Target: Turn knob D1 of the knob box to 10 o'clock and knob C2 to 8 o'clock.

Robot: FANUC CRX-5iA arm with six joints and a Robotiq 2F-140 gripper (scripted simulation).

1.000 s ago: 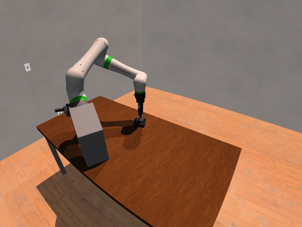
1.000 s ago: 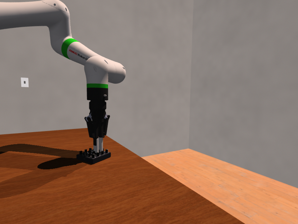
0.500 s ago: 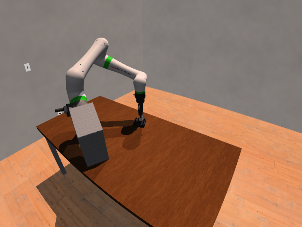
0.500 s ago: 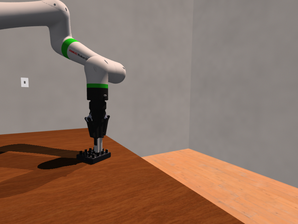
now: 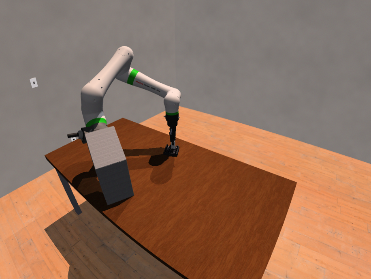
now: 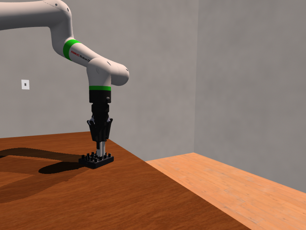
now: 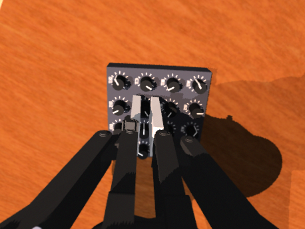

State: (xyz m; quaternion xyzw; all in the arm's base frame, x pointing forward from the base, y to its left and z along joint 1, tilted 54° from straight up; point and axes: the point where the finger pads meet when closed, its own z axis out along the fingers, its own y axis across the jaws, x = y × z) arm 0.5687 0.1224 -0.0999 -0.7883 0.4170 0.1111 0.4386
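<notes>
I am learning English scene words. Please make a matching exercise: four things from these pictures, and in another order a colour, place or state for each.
1 gripper
2 knob box
3 block
4 wall plate

a white, on the wall
b grey, beside the arm
c shut on a knob
d black, on the table

Pairs: 1c, 2d, 3b, 4a
</notes>
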